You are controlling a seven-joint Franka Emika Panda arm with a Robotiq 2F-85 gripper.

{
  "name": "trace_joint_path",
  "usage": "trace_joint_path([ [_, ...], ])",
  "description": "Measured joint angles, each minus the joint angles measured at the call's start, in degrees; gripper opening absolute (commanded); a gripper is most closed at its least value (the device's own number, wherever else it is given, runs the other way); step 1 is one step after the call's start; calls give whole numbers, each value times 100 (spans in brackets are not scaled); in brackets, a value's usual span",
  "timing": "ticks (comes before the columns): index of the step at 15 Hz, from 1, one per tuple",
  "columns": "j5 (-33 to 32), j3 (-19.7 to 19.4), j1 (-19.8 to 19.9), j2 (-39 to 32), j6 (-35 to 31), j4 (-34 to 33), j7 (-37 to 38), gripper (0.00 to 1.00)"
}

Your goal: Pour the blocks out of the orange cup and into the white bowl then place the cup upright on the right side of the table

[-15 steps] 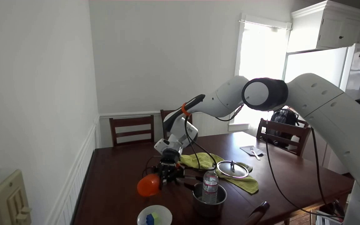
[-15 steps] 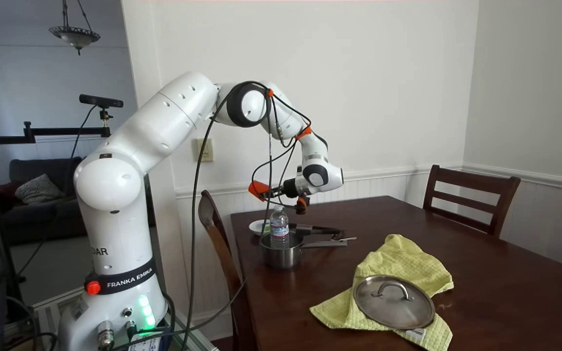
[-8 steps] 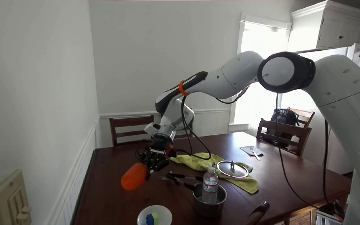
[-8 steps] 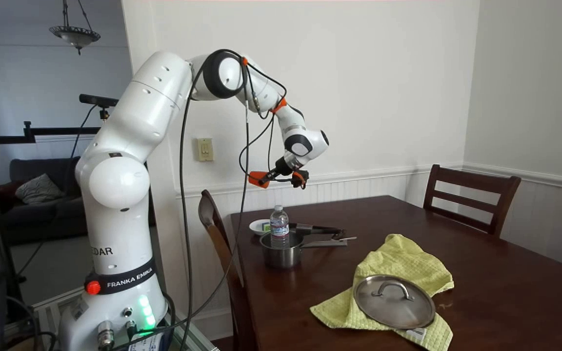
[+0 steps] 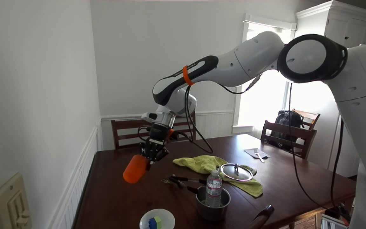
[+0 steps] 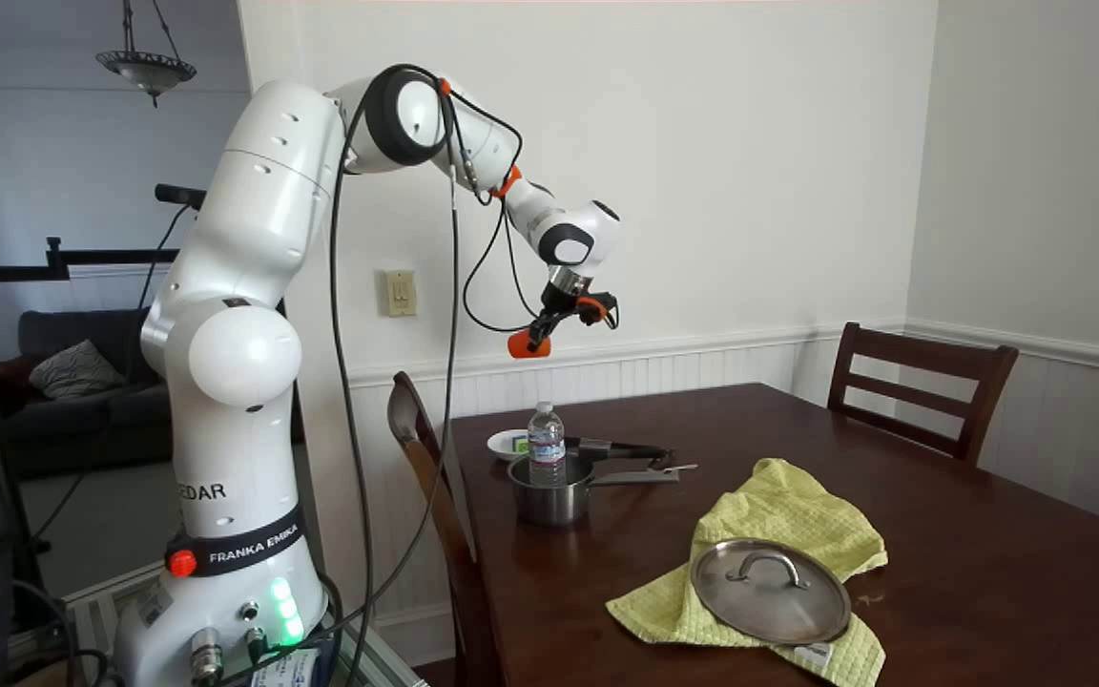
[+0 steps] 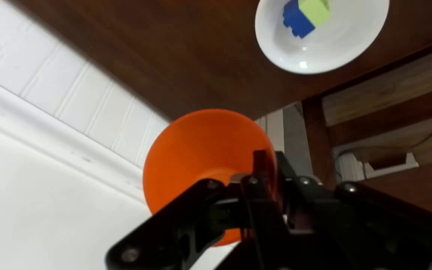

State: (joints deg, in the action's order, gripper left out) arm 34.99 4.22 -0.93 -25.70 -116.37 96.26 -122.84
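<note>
1. The cup (image 5: 136,169) is in the air over the table (image 5: 113,203), toward the edge along the wall (image 6: 759,191), tilted well off upright, mouth toward the gripper (image 7: 271,159).
2. The gripper is clamped on the cup, seemingly astride its rim: one finger inside, one out.
3. The blocks (image 7: 306,17) lie in the bowl (image 7: 354,37), near the corner where that edge meets the one nearest the robot (image 6: 216,367). None shows inside the cup, though the fingers hide part, so I judge the pour done and the placing ahead.
4. Whose "right" is meant is unclear; if the robot's, make for the edge opposite the wall. Carry the cup high past the bottle (image 6: 547,448) standing in the pot (image 6: 549,506) near the robot's edge.
5. Turn the cup until its base is level before lowering, in from the edge, beside the cloth (image 6: 788,506), not on it.
6. Let the base meet the table flat, part the fingers slowly, then rise straight; a sideways tug could tip the cup.
</note>
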Motion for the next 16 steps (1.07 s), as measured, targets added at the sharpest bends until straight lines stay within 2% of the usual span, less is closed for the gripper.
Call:
trace_joint_path([
  [4, -566, -173, 150, 405, -968, 528, 250, 2],
  [10, -825, -458, 562, 1546, -2485, 2203, 788, 2],
  [13, -1047, -607, 615, 2151, -3247, 3138, 1385, 2],
  [16, -1784, -743, 615, 2591, -3940, 3887, 2455, 8],
])
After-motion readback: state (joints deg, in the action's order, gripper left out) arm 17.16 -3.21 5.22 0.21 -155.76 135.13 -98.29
